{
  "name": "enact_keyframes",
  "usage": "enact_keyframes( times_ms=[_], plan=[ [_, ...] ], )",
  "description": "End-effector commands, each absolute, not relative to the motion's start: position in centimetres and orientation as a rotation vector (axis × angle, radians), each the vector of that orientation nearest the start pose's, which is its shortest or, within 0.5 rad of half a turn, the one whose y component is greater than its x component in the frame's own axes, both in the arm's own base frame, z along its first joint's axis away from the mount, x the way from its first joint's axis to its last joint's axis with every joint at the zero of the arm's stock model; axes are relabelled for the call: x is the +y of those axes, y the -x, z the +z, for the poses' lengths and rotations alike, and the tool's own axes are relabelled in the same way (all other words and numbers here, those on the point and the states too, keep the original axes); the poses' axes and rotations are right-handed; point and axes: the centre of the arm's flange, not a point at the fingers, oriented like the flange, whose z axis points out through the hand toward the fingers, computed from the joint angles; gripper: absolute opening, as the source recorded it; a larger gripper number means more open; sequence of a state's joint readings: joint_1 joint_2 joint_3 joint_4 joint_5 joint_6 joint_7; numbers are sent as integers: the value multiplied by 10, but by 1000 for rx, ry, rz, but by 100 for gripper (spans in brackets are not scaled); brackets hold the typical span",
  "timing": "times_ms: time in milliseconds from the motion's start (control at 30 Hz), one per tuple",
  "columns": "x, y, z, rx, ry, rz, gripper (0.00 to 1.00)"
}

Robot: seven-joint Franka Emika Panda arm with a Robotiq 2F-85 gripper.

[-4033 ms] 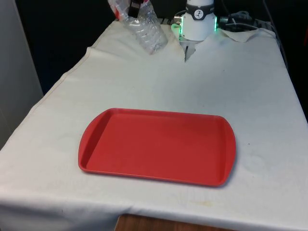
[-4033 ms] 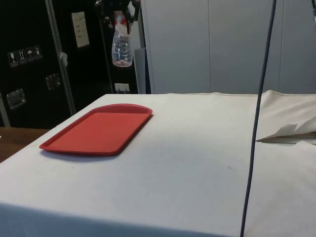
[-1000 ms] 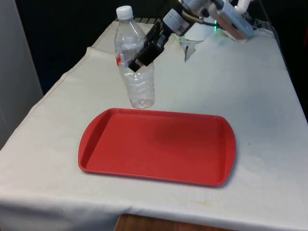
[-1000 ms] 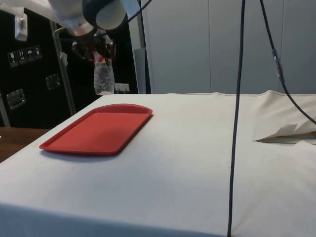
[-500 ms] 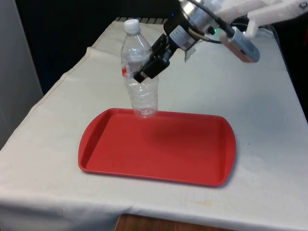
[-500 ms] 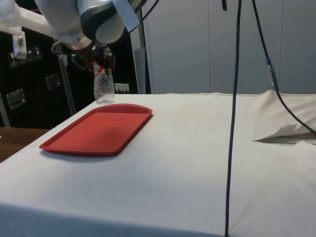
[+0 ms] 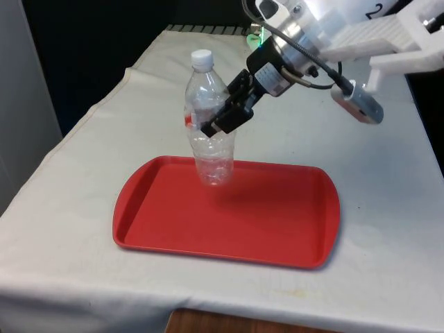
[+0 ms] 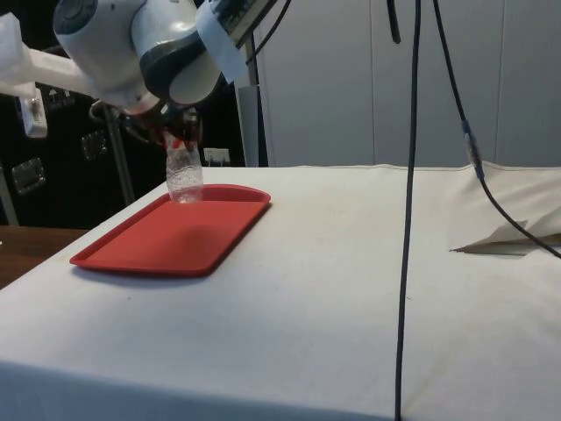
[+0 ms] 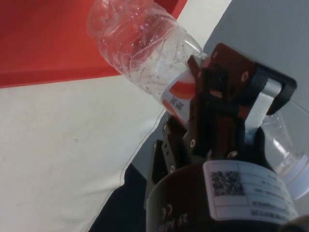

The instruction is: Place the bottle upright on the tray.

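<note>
The white table (image 7: 361, 159) carries a red tray (image 7: 263, 222), which lies flat near the table's near edge. Above the tray's far edge, towards its far corner on the front view's left, hangs a clear plastic bottle (image 7: 210, 142) with a white cap (image 7: 201, 57). It stands almost straight up, cap on top. Its bottom is close over the tray, but I cannot tell if it touches.

The black gripper (image 7: 223, 118) is clamped on the bottle's middle, right at the red and white label (image 9: 177, 99). The fingers (image 7: 236, 107) reach in from the front view's right.

Four seconds ago the bottle was tipped over, high up and only a little further back than now. Half a second ago it was still a bit further back, at the tray's far rim. Now it has come forward and lower.

The side view shows the bottle (image 8: 183, 171) low over the tray's (image 8: 175, 232) far end. The wrist view shows the fingers (image 9: 219, 104) pressed tight against the label, and the bumpy bottom of the bottle (image 9: 137, 41) over the red.
</note>
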State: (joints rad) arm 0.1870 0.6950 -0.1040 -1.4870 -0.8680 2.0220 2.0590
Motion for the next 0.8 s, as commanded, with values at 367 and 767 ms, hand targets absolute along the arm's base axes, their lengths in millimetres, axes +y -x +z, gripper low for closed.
enact_keyframes(
  times_ms=[367,767],
  plan=[
    [42,-710,260,-1712,-1822,857,3],
    [51,-708,246,-1718,-1811,857,3]
  ],
)
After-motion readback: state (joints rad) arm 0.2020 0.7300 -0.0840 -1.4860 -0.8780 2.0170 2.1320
